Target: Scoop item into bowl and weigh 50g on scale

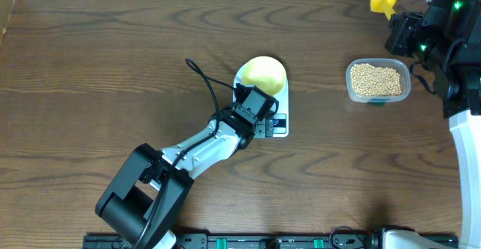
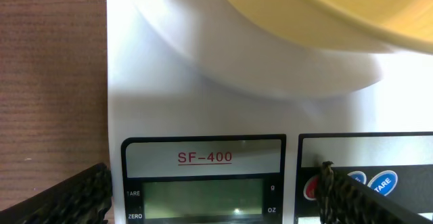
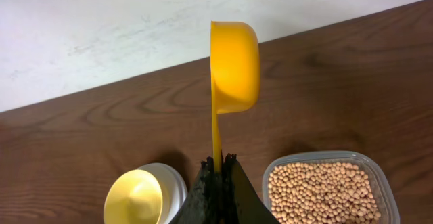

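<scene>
Yellow scoop (image 3: pixel 233 61) clenched in right jaws near the beans (image 3: pixel 318 191); left jaws spread wide over scale (image 2: pixel 135 102) bearing bowl (image 1: pixel 263 74)

Wooden table (image 1: pixel 113 68) bears the scale (image 1: pixel 283 110); clear tub (image 1: pixel 350 80) well apart.

The left arm (image 1: pixel 203 147) is stretched forward and to the right from its base. Its tool (image 2: pixel 213 183) is seen wide open and is tilted downward. The right arm (image 1: pixel 443 34) is placed at the far right side, and its tool (image 3: pixel 220 164) is closed tightly on the handle of a yellow scoop (image 3: pixel 233 65).
</scene>
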`<state>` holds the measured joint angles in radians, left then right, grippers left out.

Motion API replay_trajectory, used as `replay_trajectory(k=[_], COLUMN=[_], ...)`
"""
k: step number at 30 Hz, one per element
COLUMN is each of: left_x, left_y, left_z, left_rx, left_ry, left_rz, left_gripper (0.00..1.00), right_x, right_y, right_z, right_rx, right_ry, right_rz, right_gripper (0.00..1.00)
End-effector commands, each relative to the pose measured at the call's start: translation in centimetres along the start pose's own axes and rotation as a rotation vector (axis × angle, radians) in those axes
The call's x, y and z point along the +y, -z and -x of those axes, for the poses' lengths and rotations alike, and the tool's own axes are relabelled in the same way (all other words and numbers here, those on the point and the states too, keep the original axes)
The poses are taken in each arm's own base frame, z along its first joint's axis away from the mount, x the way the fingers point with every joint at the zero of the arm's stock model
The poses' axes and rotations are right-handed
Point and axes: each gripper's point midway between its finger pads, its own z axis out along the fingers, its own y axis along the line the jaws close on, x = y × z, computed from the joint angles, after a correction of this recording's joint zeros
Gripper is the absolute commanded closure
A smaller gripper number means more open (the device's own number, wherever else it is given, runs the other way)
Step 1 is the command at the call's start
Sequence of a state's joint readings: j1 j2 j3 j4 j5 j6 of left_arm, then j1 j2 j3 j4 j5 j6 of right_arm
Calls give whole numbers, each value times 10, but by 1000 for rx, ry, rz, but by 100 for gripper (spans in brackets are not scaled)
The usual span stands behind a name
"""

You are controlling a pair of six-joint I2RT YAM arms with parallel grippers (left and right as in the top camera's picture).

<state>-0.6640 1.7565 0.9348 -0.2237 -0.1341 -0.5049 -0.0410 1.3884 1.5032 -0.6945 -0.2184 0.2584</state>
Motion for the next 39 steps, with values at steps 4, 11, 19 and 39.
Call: replay_trajectory(k=[4,11,19,39], left_x=[0,-21,-14,160], left_y=[-4,38,113,145], left_z=[3,28,43,14], left_rx=[-9,-88,-165,-43], left_ry=[5,28,38,374], left_rz=[14,-120,-201,207], left_gripper=[4,4,4,4], right_x=[0,0,-4,-28], right_y=[9,9,9,17], right_z=[10,10,11,48], right_rx=[-31,-31,-35,-170], right_ry=[32,31,26,13], right_rz=[-9,-8,-16,-55], right_gripper=[99,99,99,99])
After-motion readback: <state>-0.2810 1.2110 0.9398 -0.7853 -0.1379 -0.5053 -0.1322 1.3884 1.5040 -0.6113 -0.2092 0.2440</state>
